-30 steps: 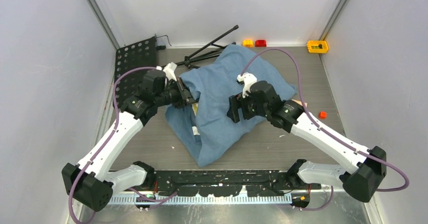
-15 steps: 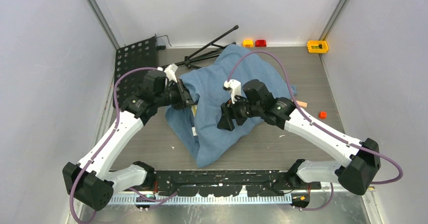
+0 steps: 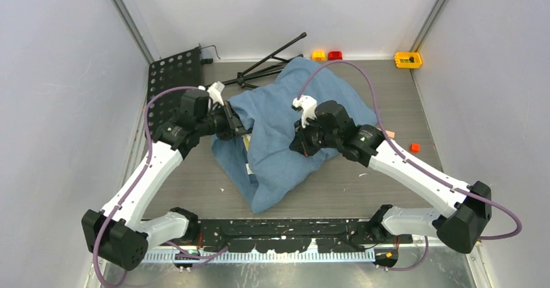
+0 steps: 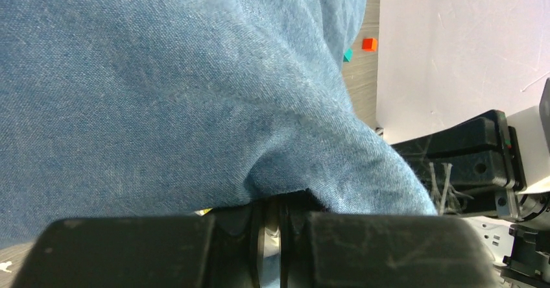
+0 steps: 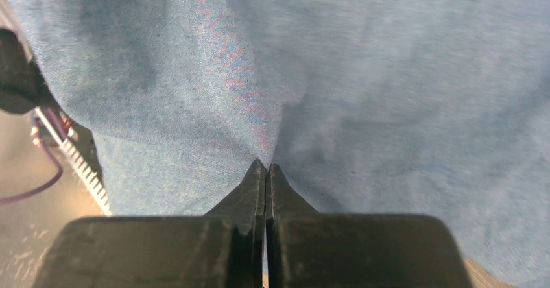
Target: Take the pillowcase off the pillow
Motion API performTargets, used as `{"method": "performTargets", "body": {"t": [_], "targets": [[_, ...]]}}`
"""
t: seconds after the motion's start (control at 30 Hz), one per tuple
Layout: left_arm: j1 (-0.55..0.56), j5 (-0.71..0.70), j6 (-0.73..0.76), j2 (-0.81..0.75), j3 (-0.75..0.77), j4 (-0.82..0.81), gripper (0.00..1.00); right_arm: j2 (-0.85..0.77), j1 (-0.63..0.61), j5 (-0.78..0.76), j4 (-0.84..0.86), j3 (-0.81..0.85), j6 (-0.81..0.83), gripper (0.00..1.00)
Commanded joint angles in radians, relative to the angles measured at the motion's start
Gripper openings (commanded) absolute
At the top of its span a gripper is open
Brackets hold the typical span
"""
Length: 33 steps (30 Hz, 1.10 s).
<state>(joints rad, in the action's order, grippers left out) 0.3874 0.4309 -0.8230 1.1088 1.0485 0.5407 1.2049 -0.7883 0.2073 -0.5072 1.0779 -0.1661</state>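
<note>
The dusty blue pillowcase (image 3: 285, 103) lies crumpled mid-table over the pillow (image 3: 248, 146), of which only a cream-yellow sliver and a white tag show at the left opening. My left gripper (image 3: 239, 127) is shut on the pillowcase's left edge. In the left wrist view the cloth (image 4: 194, 93) drapes over that gripper (image 4: 272, 204). My right gripper (image 3: 299, 143) rests on top of the pillowcase, shut. In the right wrist view its tips (image 5: 266, 166) meet at a crease of blue fabric (image 5: 389, 74), pinching it.
A black perforated plate (image 3: 174, 74) lies at the back left and a black folding stand (image 3: 266, 64) behind the pillowcase. Small orange (image 3: 318, 55), red (image 3: 334, 55) and yellow (image 3: 408, 59) blocks line the back edge. An orange cube (image 3: 414, 147) sits right. Walls close both sides.
My right gripper went from wide open to shut, closing on a fold on top of the pillowcase. The left gripper kept its hold and drew slightly left.
</note>
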Motion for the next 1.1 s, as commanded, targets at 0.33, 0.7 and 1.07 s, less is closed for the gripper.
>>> {"method": "performTargets", "body": {"t": [0.33,0.7,1.07], "targets": [[-0.108,0.118,0.064,-0.065,-0.01,0.025,0.0,0.004,0.179,-0.467,0.033,-0.083,-0.172,0.0],[-0.156,0.146,0.095,-0.079,0.004,0.077,0.0,0.048,0.291,-0.567,-0.038,-0.067,-0.209,0.05],[-0.156,0.178,0.03,-0.026,-0.002,-0.029,0.0,-0.119,0.122,-0.06,-0.141,0.025,-0.071,0.71]]}}
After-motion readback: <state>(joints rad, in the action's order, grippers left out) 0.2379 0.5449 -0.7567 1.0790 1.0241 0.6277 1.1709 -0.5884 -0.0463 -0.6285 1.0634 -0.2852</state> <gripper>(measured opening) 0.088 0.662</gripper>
